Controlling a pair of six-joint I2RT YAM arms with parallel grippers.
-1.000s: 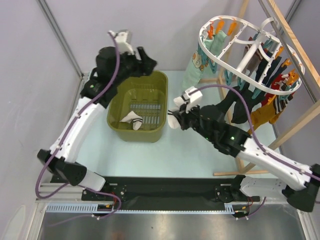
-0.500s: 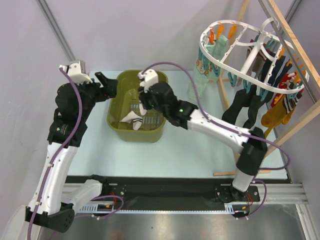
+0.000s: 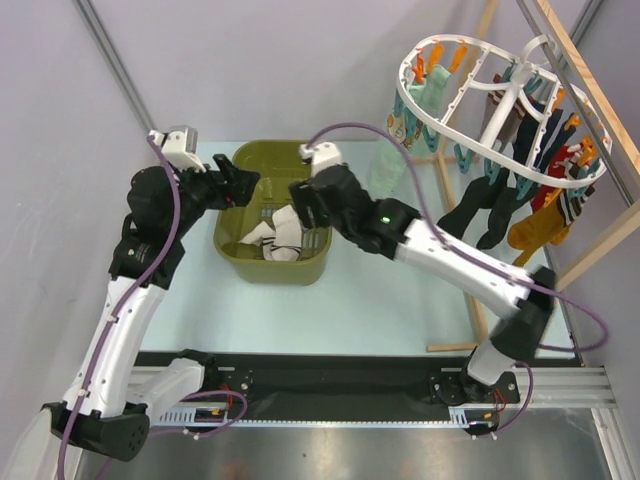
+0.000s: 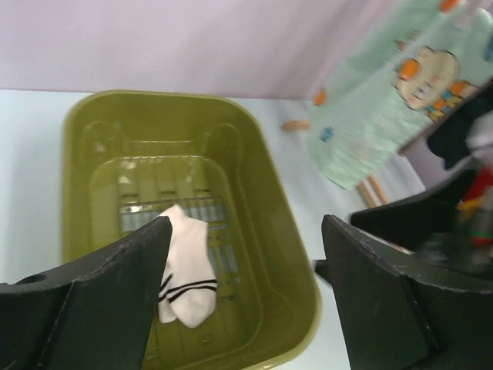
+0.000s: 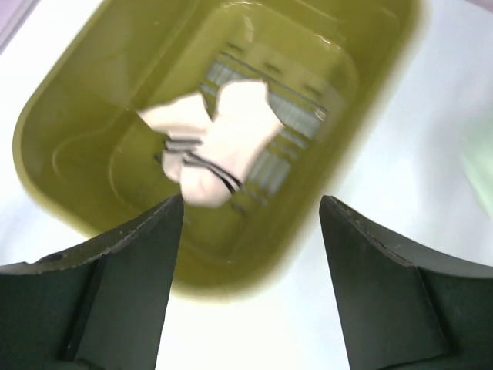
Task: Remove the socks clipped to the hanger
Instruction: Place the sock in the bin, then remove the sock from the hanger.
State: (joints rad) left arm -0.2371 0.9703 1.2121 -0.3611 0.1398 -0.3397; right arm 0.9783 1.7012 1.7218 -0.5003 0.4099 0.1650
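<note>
Olive-green plastic tub (image 3: 285,272), rectangular, slatted floor, standing on the pale tabletop (image 3: 390,300) left of centre. Contents: white socks (image 3: 272,240), loose and crumpled on the slats, at least one with thin black bands near the cuff; unclipped, well apart from the hanger (image 3: 418,105).

Left tool (image 3: 250,187): above the left rim of the tub, pointing right across it; fingers spread wide, nothing between them, nothing touched. Wrist view: tub floor and one banded white sock visible through the gap.

Right tool (image 3: 300,205): over the right half of the tub, directly above the white socks; fingers wide apart, empty, clear of the fabric below. Right arm (image 3: 470,270) stretched diagonally from near right to the tub.

Hanger: white plastic oval ring with spokes, raised at far right, tilted, against a light wooden rack (image 3: 585,85). Orange and teal pegs (image 3: 500,182) dangling from the ring.

Clipped to the ring, left to right: mint sock (image 3: 392,150) with bear print, at the left end, hanging near the far right corner of the tub yet apart from it; black socks (image 3: 478,205), at the near side, toes down; mustard-orange sock (image 3: 535,228), just right of the black pair; red sock (image 3: 565,158), higher up among the pegs at the right end; further dark and striped pieces on the far side, too crowded to tell apart
</note>
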